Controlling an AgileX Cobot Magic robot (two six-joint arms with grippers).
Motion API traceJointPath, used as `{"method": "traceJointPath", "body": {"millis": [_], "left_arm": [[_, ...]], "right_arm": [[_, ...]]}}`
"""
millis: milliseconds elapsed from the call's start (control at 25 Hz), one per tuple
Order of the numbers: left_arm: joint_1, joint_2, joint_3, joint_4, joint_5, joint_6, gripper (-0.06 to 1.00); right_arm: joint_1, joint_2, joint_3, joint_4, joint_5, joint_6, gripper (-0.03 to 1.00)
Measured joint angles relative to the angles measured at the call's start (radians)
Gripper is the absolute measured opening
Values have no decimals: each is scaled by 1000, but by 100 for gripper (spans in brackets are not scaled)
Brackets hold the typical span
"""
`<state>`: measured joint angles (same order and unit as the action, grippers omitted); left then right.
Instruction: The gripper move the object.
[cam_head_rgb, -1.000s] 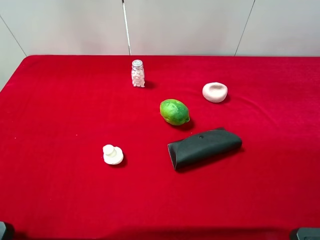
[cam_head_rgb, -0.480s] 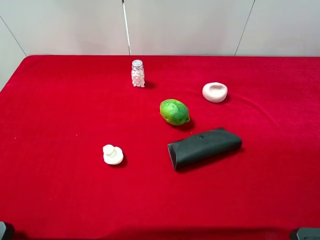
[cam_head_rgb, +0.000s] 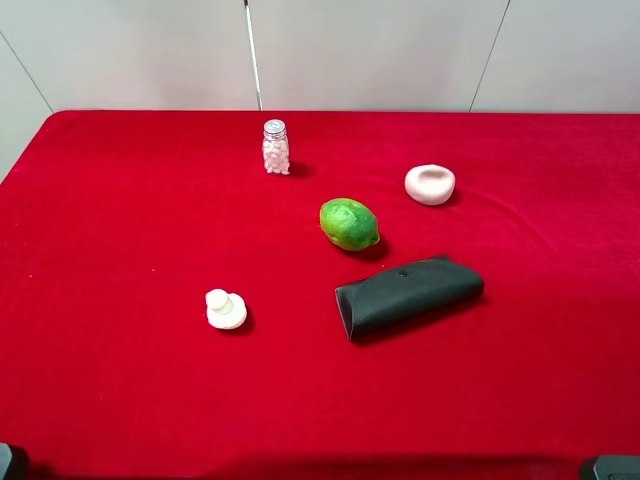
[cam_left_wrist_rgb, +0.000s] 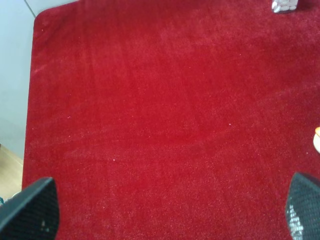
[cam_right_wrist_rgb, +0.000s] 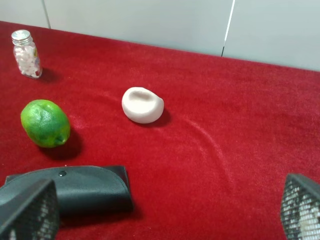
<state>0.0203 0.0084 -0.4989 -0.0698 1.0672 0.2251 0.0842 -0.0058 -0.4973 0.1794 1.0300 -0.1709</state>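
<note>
Lime (cam_head_rgb: 349, 223) by pouch (cam_head_rgb: 408, 296): overhead, right wrist only. Left hand (cam_left_wrist_rgb: 170, 212) wide, empty; right hand (cam_right_wrist_rgb: 167, 212) wide, empty.

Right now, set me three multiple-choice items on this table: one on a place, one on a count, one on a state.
1. What lies nearest the green fruit on the side toward the camera?
A. the dark pouch
B. the pill bottle
C. the white knob piece

2. How many white or whitish things stand on the red cloth, the bottle of white pills included?
A. one
B. three
C. five

3. How is the left gripper?
A. shut on the fruit
B. open, holding nothing
C. shut on the pouch

Answers: 1 A, the pouch lies just in front of the fruit in the high view. 2 B, the bottle, the knob piece and the white bowl-shaped piece. 3 B, its fingertips stand wide apart over bare cloth in the left wrist view.
</note>
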Motion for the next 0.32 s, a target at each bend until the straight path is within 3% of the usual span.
{"method": "traceJointPath", "body": {"millis": [320], "left_arm": [[0,0,0,0,0,0,88]], "right_arm": [[0,0,0,0,0,0,69]]}}
